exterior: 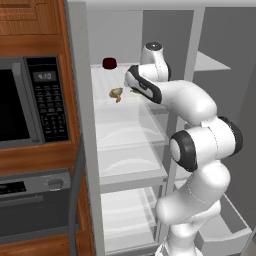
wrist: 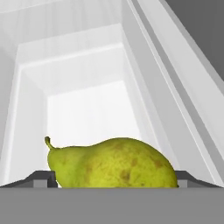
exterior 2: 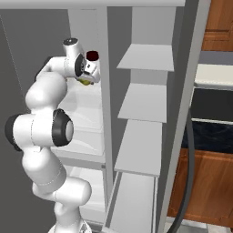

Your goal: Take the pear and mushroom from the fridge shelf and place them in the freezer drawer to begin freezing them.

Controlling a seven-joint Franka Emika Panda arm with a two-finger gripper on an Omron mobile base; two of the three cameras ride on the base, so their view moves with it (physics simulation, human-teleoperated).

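So my gripper (wrist: pixel 113 183) is spread wide with the pear (wrist: pixel 111 163) lying right between the fingertips (wrist: pixel 43 178), one dark tip either side of it, not squeezed. It's up on the fridge shelf (exterior: pixel 102 85). The mushroom (exterior: pixel 116 93) lies just left of the hand, and a dark red round thing (exterior: pixel 109 63) sits further back.

Speckled matt pear (wrist: pixel 111 164) skin, pale translucent ridged fridge shelf (exterior: pixel 102 82), glossy white arm, wood-grain cabinet (exterior: pixel 30 25)
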